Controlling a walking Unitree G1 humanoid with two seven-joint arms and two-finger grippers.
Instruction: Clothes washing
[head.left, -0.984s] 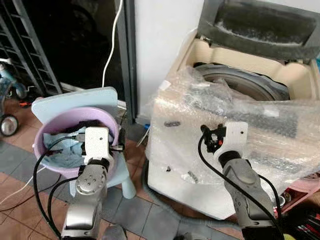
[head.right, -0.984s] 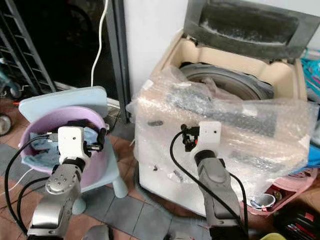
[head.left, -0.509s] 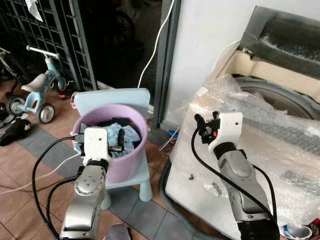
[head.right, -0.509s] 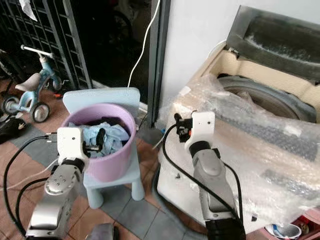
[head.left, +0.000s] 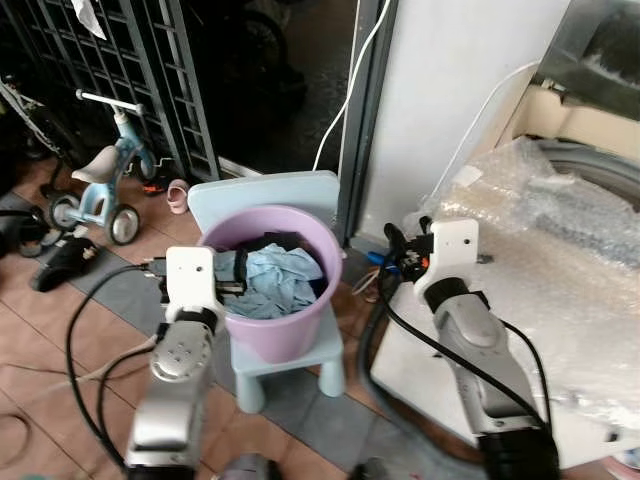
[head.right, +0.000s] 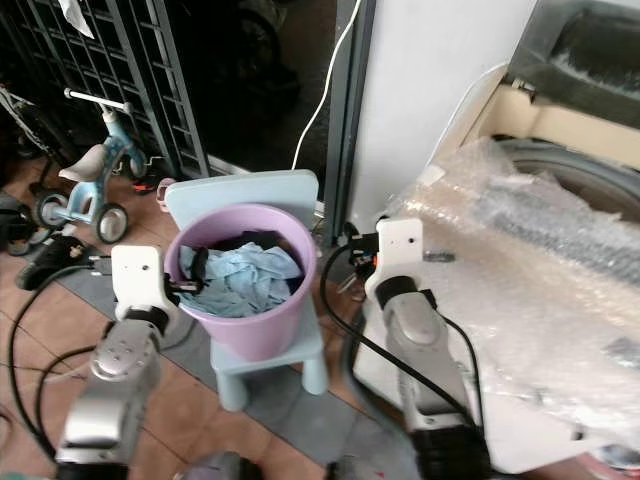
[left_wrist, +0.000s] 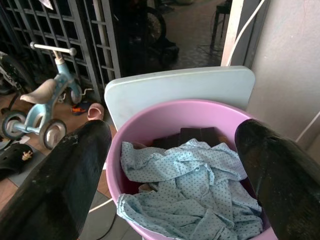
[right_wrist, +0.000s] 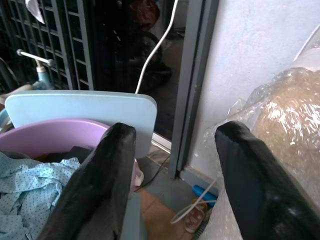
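Note:
A purple bucket (head.left: 285, 330) stands on a small light-blue chair (head.left: 262, 190) in front of me. A light-blue dotted cloth (left_wrist: 187, 190) lies crumpled in the bucket over some dark garments (left_wrist: 192, 136). My left gripper (head.left: 236, 286) is held open at the bucket's left rim, its fingers (left_wrist: 60, 185) spread wide with nothing between them. To the right of the bucket my right gripper (head.left: 395, 252) is raised, open and empty, near the corner of the washing machine (head.left: 560, 270). The washer is wrapped in bubble wrap and its lid (head.left: 600, 50) is up.
A child's tricycle (head.left: 100, 180) stands by a dark metal gate (head.left: 100, 70) at the left. A black shoe (head.left: 65, 262) and a pink slipper (head.left: 177, 190) lie on the tiled floor. A white cable (head.left: 350, 80) hangs down the door frame.
The whole view has swung left: the bucket and chair now sit near the middle and the washer has slid to the right edge. Both arms keep their raised pose.

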